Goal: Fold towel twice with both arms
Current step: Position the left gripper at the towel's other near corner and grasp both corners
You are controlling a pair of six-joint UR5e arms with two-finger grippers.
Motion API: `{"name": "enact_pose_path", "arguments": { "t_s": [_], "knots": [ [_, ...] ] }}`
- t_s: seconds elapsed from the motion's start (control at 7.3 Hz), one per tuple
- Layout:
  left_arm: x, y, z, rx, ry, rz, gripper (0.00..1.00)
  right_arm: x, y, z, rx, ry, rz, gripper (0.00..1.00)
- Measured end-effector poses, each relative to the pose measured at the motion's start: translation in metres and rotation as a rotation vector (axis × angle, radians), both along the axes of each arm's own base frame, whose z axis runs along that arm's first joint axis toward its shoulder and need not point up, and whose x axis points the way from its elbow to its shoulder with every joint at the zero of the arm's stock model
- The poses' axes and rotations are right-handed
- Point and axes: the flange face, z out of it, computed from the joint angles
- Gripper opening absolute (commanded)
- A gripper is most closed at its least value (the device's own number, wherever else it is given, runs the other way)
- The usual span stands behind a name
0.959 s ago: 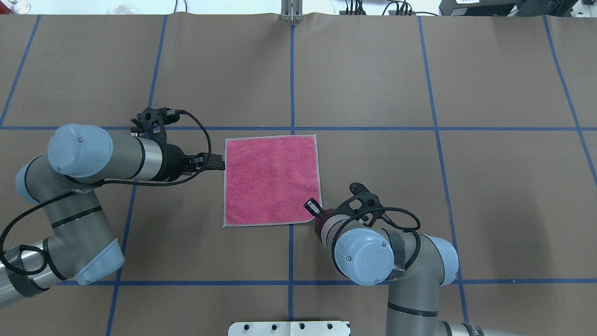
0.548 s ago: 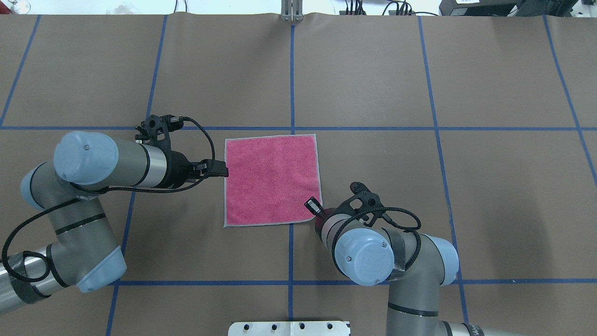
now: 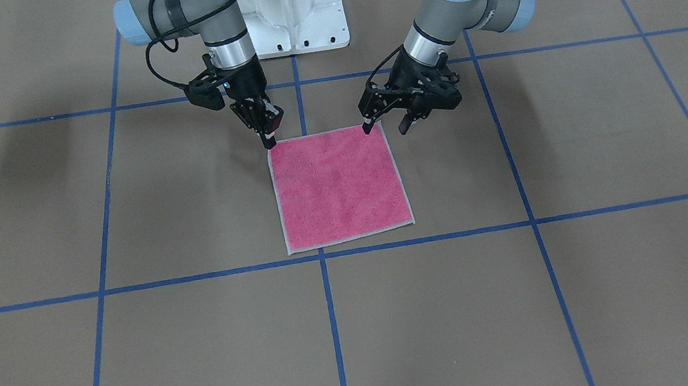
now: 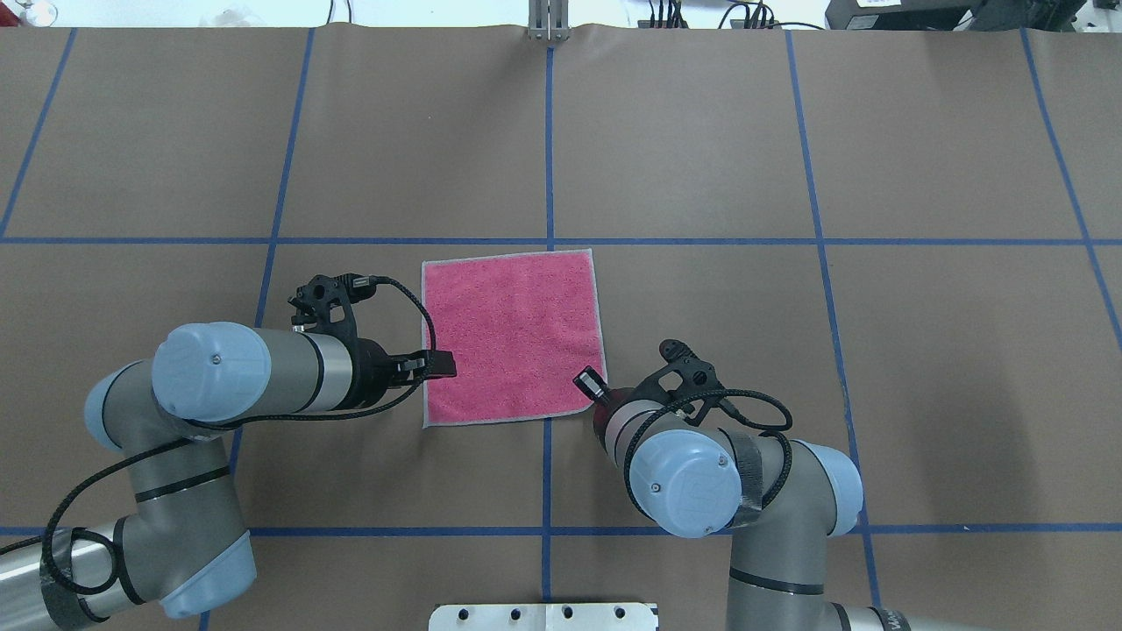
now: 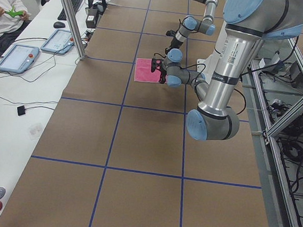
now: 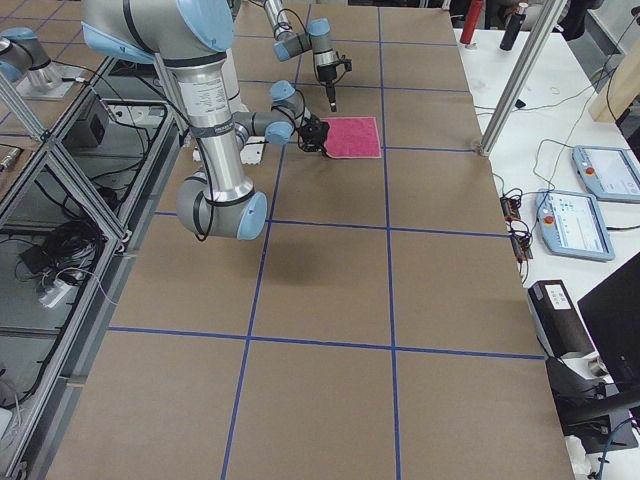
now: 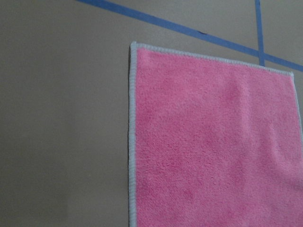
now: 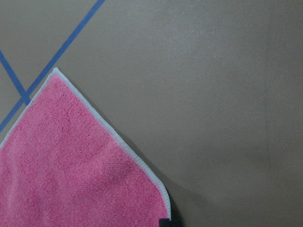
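A: Where do we find the small square pink terry towel with the light grey stitched border (image 4: 513, 337)?

B: We see it lying flat, pink face up, near the middle of the brown paper-covered table (image 4: 701, 158). Its far edge sits just on the robot's side of a crosswise blue tape line (image 4: 701, 241). The lengthwise tape line runs under it.

A: And the black two-finger left gripper (image 3: 385, 128)?

B: In the front-facing view we see its fingers spread apart and pointing down. One fingertip (image 3: 367, 127) is right at the towel's near corner on the robot's left, and the other is out over bare table. From overhead we find the left gripper (image 4: 443, 362) over the towel's left edge, close to that corner. Its wrist camera shows us the left border, the far left corner and flat, unwrinkled cloth.

A: What of the black right gripper (image 3: 268, 140)?

B: We find it tipped down at the near corner on the robot's right. Overhead it (image 4: 587, 383) sits just above that corner, which looks rounded there. Its fingers look narrow and close to each other. Its wrist view gives us only a black tip at the corner's point, so we cannot tell whether it pinches the cloth or merely rests there.

A: Anything else we should note?

B: The white pedestal base (image 3: 293, 7) stands behind the towel, between the two silver-grey arms.
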Motion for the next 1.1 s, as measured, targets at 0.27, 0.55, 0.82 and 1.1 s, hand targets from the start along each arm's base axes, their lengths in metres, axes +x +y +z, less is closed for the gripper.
{"name": "enact_pose_path", "arguments": {
  "t_s": [0.27, 0.55, 0.82, 1.1],
  "knots": [
    [0.0078, 0.0107, 0.0005, -0.039, 0.007, -0.006, 0.76, 0.0003, -0.0001, 0.0003, 0.0, 0.0, 0.002, 0.0],
    [0.0093, 0.0129, 0.0011, -0.148, 0.035, -0.053, 0.79, 0.0009, 0.0, -0.0001, 0.001, -0.002, 0.003, 0.0],
    [0.0084, 0.0118, 0.0044, -0.251, 0.061, -0.119, 0.79, 0.0013, -0.0002, -0.0003, 0.001, -0.003, 0.003, 0.0],
    [0.0114, 0.0153, 0.005, -0.265, 0.066, -0.142, 0.79, 0.0016, -0.0007, -0.0011, 0.001, -0.004, 0.004, 0.0]
  ]
}}
